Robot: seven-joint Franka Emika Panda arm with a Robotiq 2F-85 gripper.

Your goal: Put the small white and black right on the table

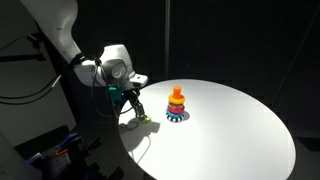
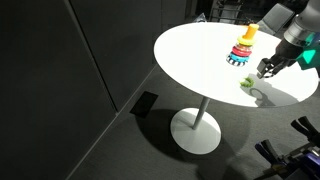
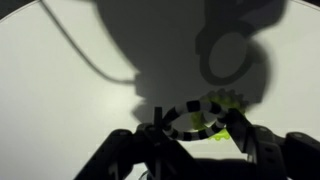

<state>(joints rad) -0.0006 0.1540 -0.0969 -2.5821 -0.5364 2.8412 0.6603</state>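
The gripper (image 3: 197,130) hangs low. Its jaws look clamped on the ring (image 3: 175,113), which sits right between them. The table (image 3: 60,90) is just under it. A green ring (image 3: 228,100) lies just past. The stack (image 1: 176,104) stands farther off.

The round white table (image 1: 230,130) carries a stacked ring toy (image 1: 177,105) and a green piece (image 1: 147,117).

End effector (image 1: 141,114) low over table (image 1: 235,130) near ring toy (image 1: 176,104).
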